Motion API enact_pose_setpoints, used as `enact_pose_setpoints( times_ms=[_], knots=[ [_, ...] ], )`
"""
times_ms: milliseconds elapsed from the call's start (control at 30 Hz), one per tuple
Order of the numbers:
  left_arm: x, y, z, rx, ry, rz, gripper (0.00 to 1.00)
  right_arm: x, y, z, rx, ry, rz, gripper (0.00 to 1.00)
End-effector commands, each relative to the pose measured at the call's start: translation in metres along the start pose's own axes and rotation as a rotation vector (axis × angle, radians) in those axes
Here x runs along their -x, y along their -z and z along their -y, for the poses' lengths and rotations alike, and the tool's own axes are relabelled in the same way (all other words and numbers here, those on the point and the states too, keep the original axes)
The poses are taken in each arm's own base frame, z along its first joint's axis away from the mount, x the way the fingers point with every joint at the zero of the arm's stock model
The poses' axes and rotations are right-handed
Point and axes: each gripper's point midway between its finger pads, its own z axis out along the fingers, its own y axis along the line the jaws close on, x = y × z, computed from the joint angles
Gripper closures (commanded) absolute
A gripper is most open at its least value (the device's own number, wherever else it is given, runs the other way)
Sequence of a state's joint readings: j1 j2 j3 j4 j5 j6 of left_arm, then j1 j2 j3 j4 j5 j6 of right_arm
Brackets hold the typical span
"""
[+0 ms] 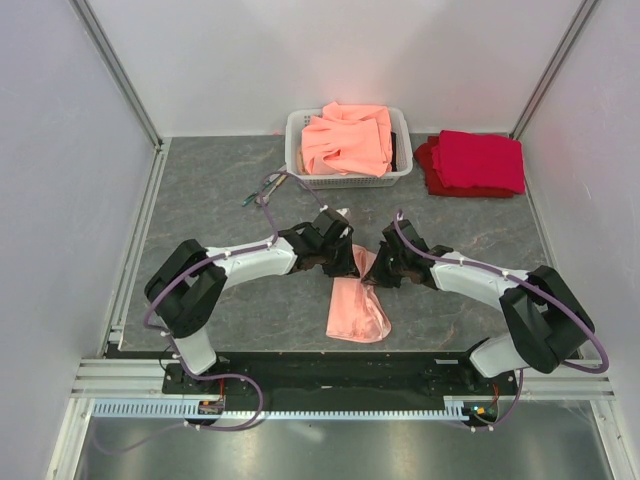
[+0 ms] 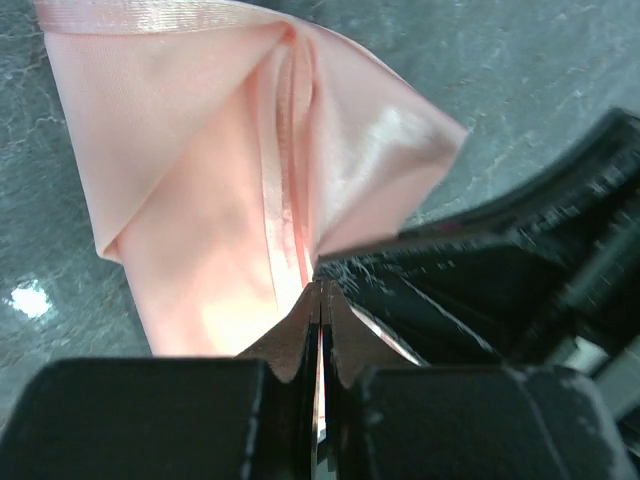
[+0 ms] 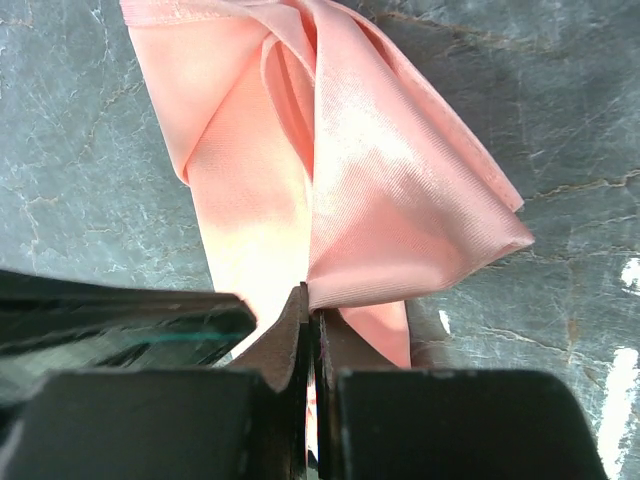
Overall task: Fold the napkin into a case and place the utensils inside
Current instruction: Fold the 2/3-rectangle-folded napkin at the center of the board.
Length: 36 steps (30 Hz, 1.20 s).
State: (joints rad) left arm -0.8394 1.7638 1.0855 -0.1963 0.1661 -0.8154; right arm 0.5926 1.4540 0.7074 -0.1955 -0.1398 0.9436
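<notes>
The pale-pink napkin (image 1: 358, 308) lies partly folded on the dark tabletop in the middle, its near end on the surface and its far end lifted. My left gripper (image 1: 350, 262) and right gripper (image 1: 377, 268) meet tip to tip short of that far end. In the left wrist view the left gripper (image 2: 320, 288) is shut on a hemmed fold of the napkin (image 2: 220, 180). In the right wrist view the right gripper (image 3: 312, 298) is shut on a glossy folded layer of the napkin (image 3: 380, 190). Thin teal-green utensils (image 1: 248, 199) lie left of the basket.
A white basket (image 1: 296, 150) heaped with orange-salmon cloths (image 1: 348, 140) stands at the back centre. Folded deep red cloths (image 1: 474, 162) lie to its right. A purple cable (image 1: 268, 205) loops over the left arm near the utensils. White walls enclose the table on three sides.
</notes>
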Motion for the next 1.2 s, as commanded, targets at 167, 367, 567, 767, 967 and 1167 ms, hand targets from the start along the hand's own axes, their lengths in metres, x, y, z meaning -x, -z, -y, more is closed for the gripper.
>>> enact_pose_setpoints(
  times_ms=[167,367,567,767,967,1167],
  knots=[
    [-0.033,-0.022,-0.028,0.042,-0.001,-0.097,0.95,0.014,0.003,-0.017,0.027,-0.007,0.033,1.0],
    [-0.037,-0.037,-0.015,-0.008,0.052,-0.107,0.96,0.015,0.007,-0.021,0.036,-0.079,0.037,1.0],
    [-0.036,-0.036,-0.01,-0.004,0.061,-0.078,0.96,0.015,-0.004,-0.022,0.054,-0.209,0.047,1.0],
    [-0.036,-0.027,-0.008,-0.014,0.036,-0.076,0.96,0.01,-0.025,-0.015,0.032,-0.233,0.019,1.0],
    [-0.024,-0.002,-0.01,0.029,-0.045,-0.03,0.95,0.012,-0.023,-0.011,0.022,-0.193,0.038,1.0],
    [-0.018,0.012,-0.031,0.119,-0.089,0.011,0.96,0.016,-0.018,-0.008,-0.005,-0.088,0.049,1.0]
  ],
)
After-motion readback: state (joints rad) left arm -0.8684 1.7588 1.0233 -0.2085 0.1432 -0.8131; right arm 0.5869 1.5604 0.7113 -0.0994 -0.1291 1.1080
